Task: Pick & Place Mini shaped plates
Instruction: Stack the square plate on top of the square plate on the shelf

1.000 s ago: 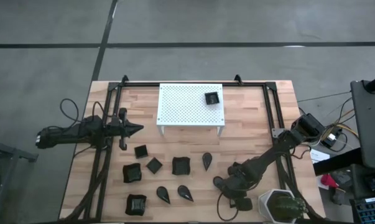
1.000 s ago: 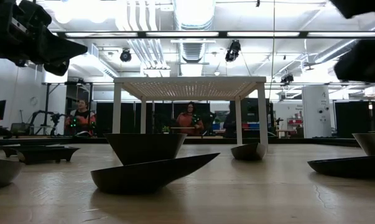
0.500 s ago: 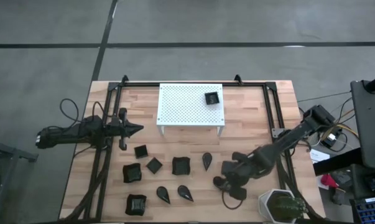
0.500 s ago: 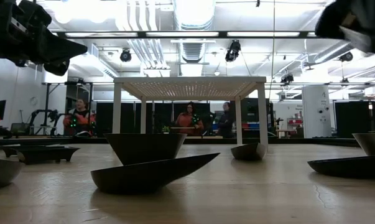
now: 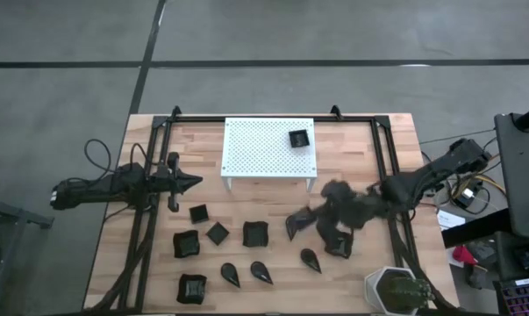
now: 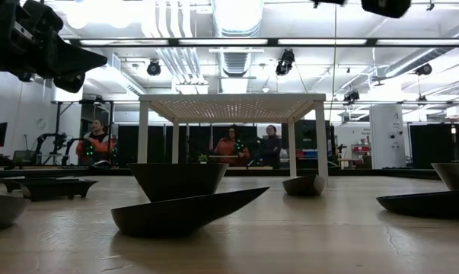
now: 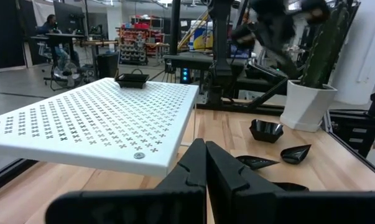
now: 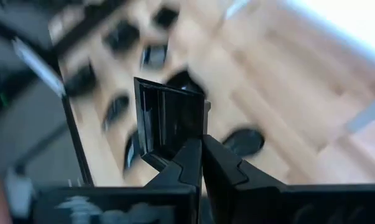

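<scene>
Several glossy black mini plates lie on the wooden table, among them a raised-rim square, a small square and teardrops. One small square sits on the white perforated stand. My right gripper is in the air over the table's right middle, blurred, and shut on a black square plate. My left gripper hovers shut and empty at the table's left, near the stand; it also shows in the left wrist view. My right gripper pinches the square plate by its rim between its two fingers. The plate stands on edge past the fingertips, its hollow side toward the wrist camera, lifted clear of the table.
A white pot with a green plant stands at the near right corner. A black frame runs round the table's sides and far edge. People sit in the room beyond the table.
My right gripper has risen from the table's near right and swung toward the far edge and the stand, moving fast. A teardrop plate now shows on the table where the gripper was. My left arm has kept still.
</scene>
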